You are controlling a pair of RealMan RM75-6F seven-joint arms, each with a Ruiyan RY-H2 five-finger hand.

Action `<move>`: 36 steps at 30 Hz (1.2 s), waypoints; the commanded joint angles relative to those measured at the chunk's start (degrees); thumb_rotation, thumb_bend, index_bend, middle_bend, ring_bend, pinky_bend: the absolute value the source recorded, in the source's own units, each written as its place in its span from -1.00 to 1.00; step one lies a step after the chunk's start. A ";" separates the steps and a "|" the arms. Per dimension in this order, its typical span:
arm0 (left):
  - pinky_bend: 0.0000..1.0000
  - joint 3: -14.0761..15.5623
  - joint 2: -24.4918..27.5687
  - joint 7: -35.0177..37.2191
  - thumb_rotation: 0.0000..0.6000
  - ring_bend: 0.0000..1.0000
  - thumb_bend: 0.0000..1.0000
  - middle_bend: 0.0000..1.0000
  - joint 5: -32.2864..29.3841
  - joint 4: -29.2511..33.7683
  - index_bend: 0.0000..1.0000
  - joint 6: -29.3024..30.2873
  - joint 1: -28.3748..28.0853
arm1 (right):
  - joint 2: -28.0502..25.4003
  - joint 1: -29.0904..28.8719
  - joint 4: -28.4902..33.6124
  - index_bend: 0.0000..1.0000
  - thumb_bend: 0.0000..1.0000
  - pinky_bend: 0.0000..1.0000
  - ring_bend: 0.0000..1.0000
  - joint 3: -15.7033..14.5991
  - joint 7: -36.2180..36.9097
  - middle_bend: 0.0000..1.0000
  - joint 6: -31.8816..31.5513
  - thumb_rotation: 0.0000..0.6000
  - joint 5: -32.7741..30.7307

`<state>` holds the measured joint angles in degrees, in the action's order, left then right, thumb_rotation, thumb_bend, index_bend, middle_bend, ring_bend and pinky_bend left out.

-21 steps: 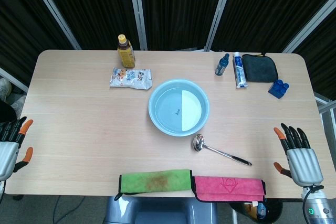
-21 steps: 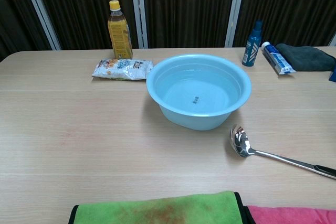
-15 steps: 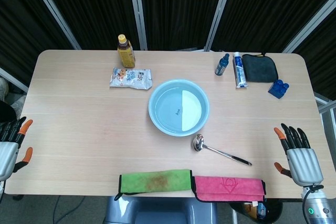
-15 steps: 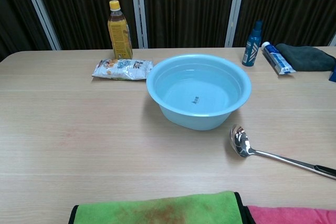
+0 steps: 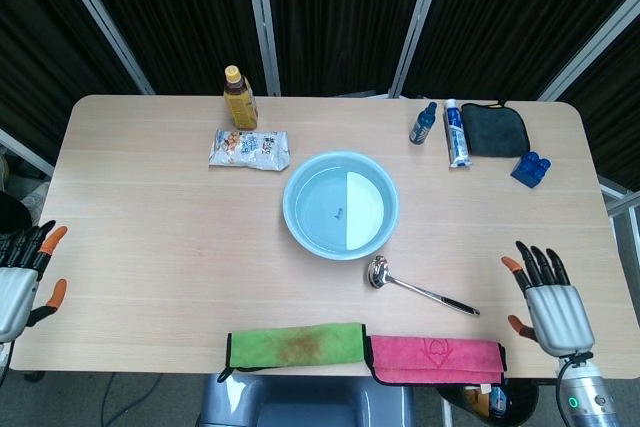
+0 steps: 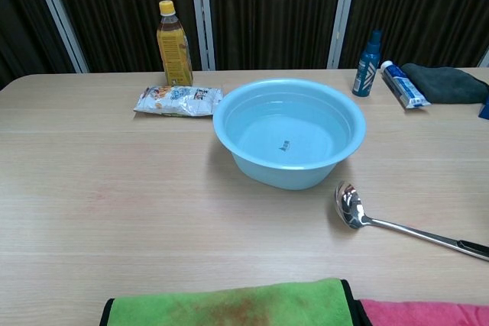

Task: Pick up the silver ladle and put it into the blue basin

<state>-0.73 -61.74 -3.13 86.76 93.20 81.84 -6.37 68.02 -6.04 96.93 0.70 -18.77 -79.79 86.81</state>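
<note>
My right robot hand [image 5: 549, 302], empty with fingers spread, has crept nearer the silver ladle [image 5: 418, 287] beside the blue basin [image 5: 340, 205]; reach beginning.

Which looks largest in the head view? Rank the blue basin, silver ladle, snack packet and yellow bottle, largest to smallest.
1. blue basin
2. silver ladle, longer than the packet but thin
3. snack packet
4. yellow bottle; it stands upright, seen from above, so foreshortening may understate it.
</note>
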 commanded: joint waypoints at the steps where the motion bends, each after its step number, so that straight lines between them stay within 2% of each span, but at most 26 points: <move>1: -1.00 0.07 0.55 1.34 1.00 -1.00 -0.03 -1.00 0.07 0.27 -0.88 -0.77 -0.50 | 1.07 -0.97 3.36 -0.46 -0.71 -1.00 -1.00 -0.51 -4.82 -1.00 3.46 1.00 -2.80; 6: -1.00 -0.04 1.22 4.58 1.00 -1.00 -0.03 -1.00 0.50 -0.49 -0.88 -1.38 -1.10 | 4.16 -2.35 5.45 -0.32 -0.66 -1.00 -1.00 0.25 -11.43 -1.00 6.71 1.00 -8.28; 15: -1.00 -0.16 2.19 8.28 1.00 -1.00 -0.03 -1.00 0.17 -1.21 -0.88 -1.99 -1.47 | 9.89 -6.02 3.95 -0.21 -0.54 -1.00 -1.00 2.25 -17.45 -1.00 11.61 1.00 -16.92; 21: -1.00 -0.49 2.65 9.95 1.00 -1.00 -0.03 -1.00 -0.68 -1.92 -0.88 -2.28 -1.57 | 12.57 -8.59 2.08 -0.20 -0.54 -1.00 -1.00 3.60 -18.66 -1.00 14.01 1.00 -21.32; 36: -1.00 -0.60 2.76 11.11 1.00 -1.00 -0.03 -1.00 -0.90 -2.55 -0.86 -2.75 -1.96 | 17.60 -13.05 -3.96 -0.21 -0.54 -1.00 -1.00 3.61 -18.79 -1.00 18.08 1.00 -26.05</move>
<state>-1.32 -58.96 7.99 85.87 90.66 79.10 -8.31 85.18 -18.70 93.50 4.37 -37.84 -62.11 61.10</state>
